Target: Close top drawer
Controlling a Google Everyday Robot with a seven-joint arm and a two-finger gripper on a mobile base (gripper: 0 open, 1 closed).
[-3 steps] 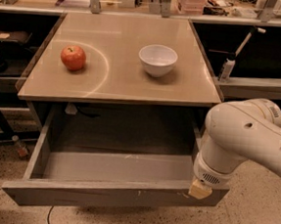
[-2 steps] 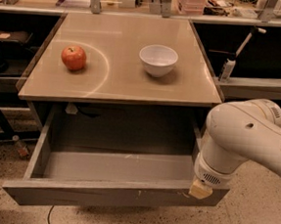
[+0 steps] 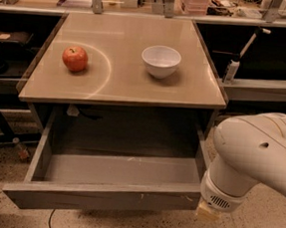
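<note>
The gripper (image 3: 208,212) hangs low, beyond the desk's front right corner. Only a pale beige tip shows under the white arm (image 3: 252,155), just beside the right end of the top drawer's front; it is clenched, but whether it touches the front cannot be told. The top drawer (image 3: 100,198) is pulled well out from under the front edge of the desk (image 3: 125,87). It is a broad grey box, and nothing can be seen inside it. On the desk, a white bowl (image 3: 160,61) sits upright to the right of the middle. A red apple (image 3: 75,58) lies well apart from it, near the left edge.
</note>
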